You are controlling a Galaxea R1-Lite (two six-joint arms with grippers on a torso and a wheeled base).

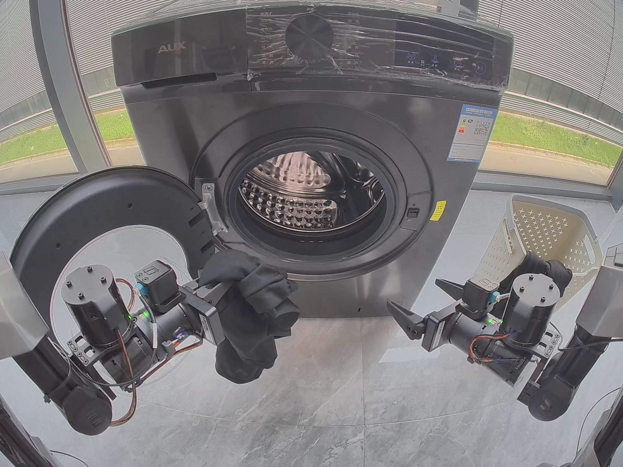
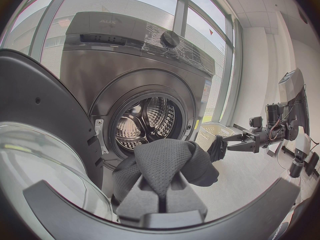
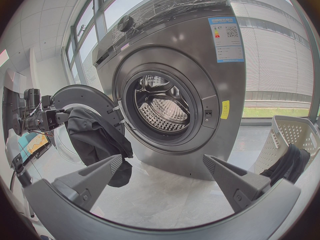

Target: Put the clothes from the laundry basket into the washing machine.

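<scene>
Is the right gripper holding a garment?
No, the right gripper stands open and empty; the dark garment hangs from the left gripper.

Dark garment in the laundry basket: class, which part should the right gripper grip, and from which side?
The bunched fold of the dark garment spilling over the laundry basket rim, probably from the open mouth side: it stands proud, so the right gripper can straddle it.

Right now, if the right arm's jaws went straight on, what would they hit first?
Probably the washing machine, at its lower front panel below the door opening; the right gripper aims there, though depth is unclear.
</scene>
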